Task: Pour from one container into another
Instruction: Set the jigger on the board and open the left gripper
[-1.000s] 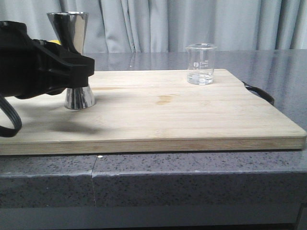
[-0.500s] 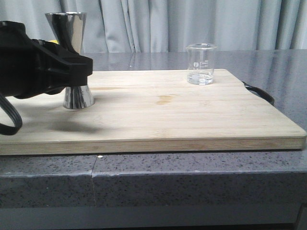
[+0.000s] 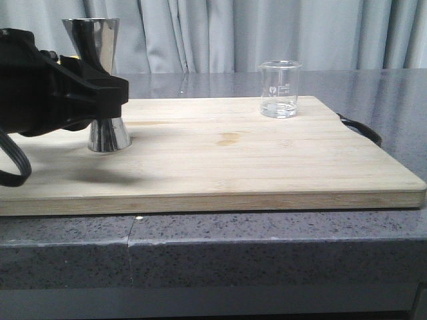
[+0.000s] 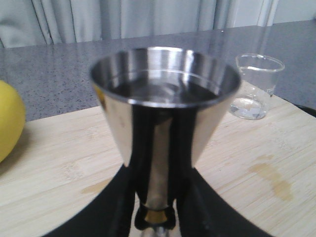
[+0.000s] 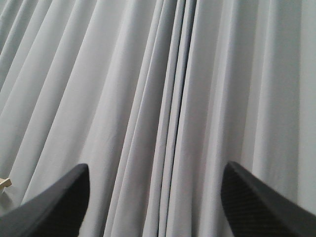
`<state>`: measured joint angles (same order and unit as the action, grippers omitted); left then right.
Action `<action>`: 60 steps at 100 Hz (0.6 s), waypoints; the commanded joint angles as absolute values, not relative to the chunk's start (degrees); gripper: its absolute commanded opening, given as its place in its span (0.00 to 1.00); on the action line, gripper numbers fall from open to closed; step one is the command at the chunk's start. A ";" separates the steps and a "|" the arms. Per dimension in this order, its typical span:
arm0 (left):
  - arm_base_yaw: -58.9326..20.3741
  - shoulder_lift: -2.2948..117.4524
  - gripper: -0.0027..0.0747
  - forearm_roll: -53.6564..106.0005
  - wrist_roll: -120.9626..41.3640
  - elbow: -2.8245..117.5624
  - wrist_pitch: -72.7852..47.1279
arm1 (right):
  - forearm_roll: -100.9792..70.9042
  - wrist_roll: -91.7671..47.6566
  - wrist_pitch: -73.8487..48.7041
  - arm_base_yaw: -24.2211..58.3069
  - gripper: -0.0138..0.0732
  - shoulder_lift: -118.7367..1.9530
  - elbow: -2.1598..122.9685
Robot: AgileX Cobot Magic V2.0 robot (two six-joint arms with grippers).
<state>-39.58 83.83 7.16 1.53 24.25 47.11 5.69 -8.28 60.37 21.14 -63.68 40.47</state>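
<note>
Front view gives us the whole layout: the grey speckled table [image 3: 280, 247] fills the lower frame and runs back to the pale curtain [image 3: 267, 33] across the top, and on it lies the wooden cutting board [image 3: 253, 160], taking up most of the middle of the picture, with a dark handle at its right edge. Next in size is the left arm, a black mass at the left edge, whose left gripper [image 3: 107, 93] reaches in at the narrow waist of the steel jigger [image 3: 100, 40] at the upper left. In the left wrist view the black fingers [image 4: 116, 207] sit on either side of that waist and its gold band, so we read the gripper as opening around the jigger [image 4: 163, 98]; holding it at the waist would keep the open cup upright and steady, which suits a vessel meant to receive liquid. Its base appears to rest on the board, though we cannot be sure. The glass beaker [image 3: 279, 89] stands well apart, at the upper right of the board, with a little clear liquid at its bottom and nothing touching it. We judge it is left there for the other arm to pick up and pour. The right gripper [image 5: 155, 197] shows only in its own wrist view, fingers spread wide, empty, facing the curtain. A yellow object [image 4: 10, 121] sits at the left edge of the left wrist view.
</note>
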 commanded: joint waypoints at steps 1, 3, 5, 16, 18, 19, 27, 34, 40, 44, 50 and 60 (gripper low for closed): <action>-39.43 82.64 0.31 7.47 1.54 25.18 52.06 | 5.57 -8.34 63.33 21.16 0.74 -62.33 41.88; -39.43 82.64 0.32 7.47 1.54 25.18 52.06 | 5.57 -8.34 63.33 21.16 0.74 -62.33 41.88; -39.43 82.64 0.33 7.47 1.54 25.18 52.06 | 5.57 -8.34 63.33 21.16 0.74 -62.33 41.88; -39.43 82.64 0.42 7.47 1.54 25.18 52.06 | 5.57 -8.34 63.33 21.16 0.74 -62.33 41.88; -39.43 82.64 0.44 7.47 1.54 25.18 52.06 | 5.57 -8.34 63.33 21.16 0.74 -62.33 41.88; -39.43 82.64 0.44 7.47 1.54 25.18 52.06 | 5.57 -8.34 63.33 21.16 0.74 -62.33 41.88; -39.43 82.64 0.52 7.47 1.54 25.18 52.06 | 5.57 -8.34 63.33 21.16 0.74 -62.33 41.88; -39.43 82.64 0.57 7.47 1.54 25.18 52.06 | 5.57 -8.34 63.33 21.16 0.74 -62.33 41.88; -39.43 82.64 0.60 7.47 1.54 25.18 52.06 | 5.57 -8.34 63.33 21.16 0.74 -62.33 41.88; -39.43 82.64 0.60 7.47 1.54 25.18 52.06 | 5.57 -8.34 63.33 21.16 0.74 -62.33 41.88; -39.43 82.64 0.60 7.47 1.54 25.08 52.06 | 5.57 -8.34 63.33 21.16 0.74 -62.33 41.88; -39.43 82.64 0.60 7.47 1.54 24.83 52.06 | 5.57 -8.34 63.33 21.16 0.74 -62.33 41.88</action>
